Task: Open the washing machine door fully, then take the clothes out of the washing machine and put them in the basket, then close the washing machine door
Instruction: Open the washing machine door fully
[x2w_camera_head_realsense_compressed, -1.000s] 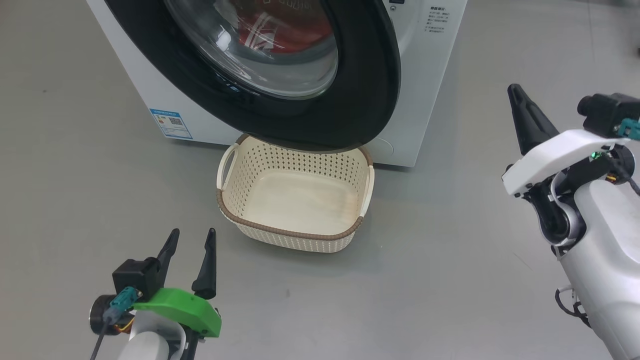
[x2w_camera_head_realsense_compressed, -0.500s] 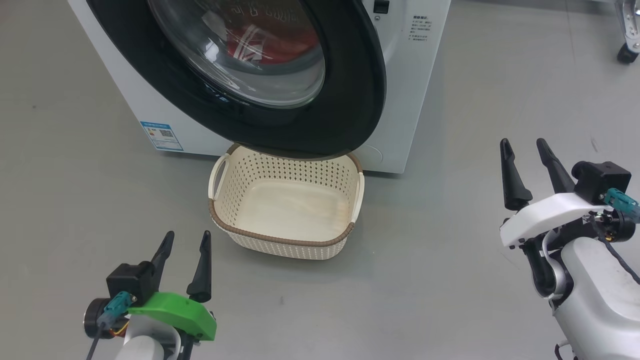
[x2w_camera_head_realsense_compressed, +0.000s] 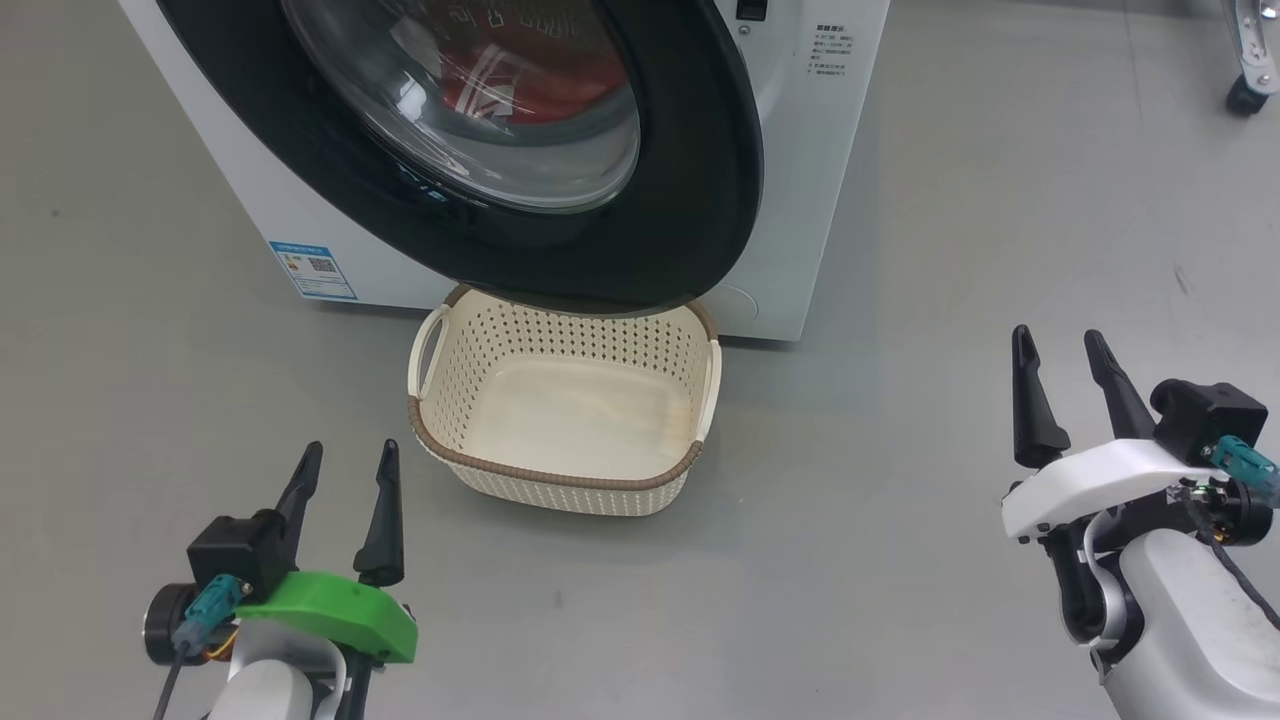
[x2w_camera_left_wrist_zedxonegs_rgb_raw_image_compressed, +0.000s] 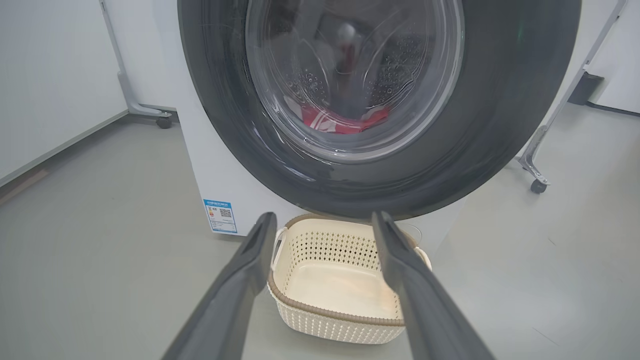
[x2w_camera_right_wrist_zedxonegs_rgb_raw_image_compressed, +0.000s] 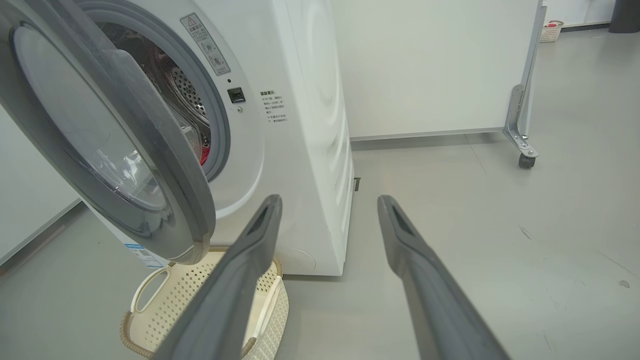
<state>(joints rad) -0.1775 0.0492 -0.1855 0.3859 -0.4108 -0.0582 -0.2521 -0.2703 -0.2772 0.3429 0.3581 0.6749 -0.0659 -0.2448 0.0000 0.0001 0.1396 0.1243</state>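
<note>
Right gripper (x2w_camera_head_realsense_compressed: 1056, 333) is sitting lower and nearer the robot than a second ago. Back then it was up high at the right, turned edge-on with its fingers overlapping. Now both fingers are showing, spread apart and holding nothing, over bare floor (x2w_camera_head_realsense_compressed: 900, 500) well right of the basket (x2w_camera_head_realsense_compressed: 560, 477).

Left gripper (x2w_camera_head_realsense_compressed: 350, 446) is hovering at lower left, fingers also parted and empty, near the basket's near-left corner. It is barely changing, only sliding slightly left and up the head view.

The whole head view is shifting too: washing machine (x2w_camera_head_realsense_compressed: 800, 200) and basket are drifting left together, so that's the camera, not them.

Washing machine door (x2w_camera_head_realsense_compressed: 715, 200) is hanging part open and looks unchanged, its lower black rim overhanging the basket's far edge. In the right wrist view the gap behind it is showing the steel drum (x2w_camera_right_wrist_zedxonegs_rgb_raw_image_compressed: 180, 87) and grey gasket (x2w_camera_right_wrist_zedxonegs_rgb_raw_image_compressed: 222, 130).

Clothes (x2w_camera_head_realsense_compressed: 545, 85) are still lying inside the drum, red with white stripes, seen through the glass.

Basket is sitting empty on the floor right in front of the machine, right of the blue label (x2w_camera_head_realsense_compressed: 312, 270).
</note>
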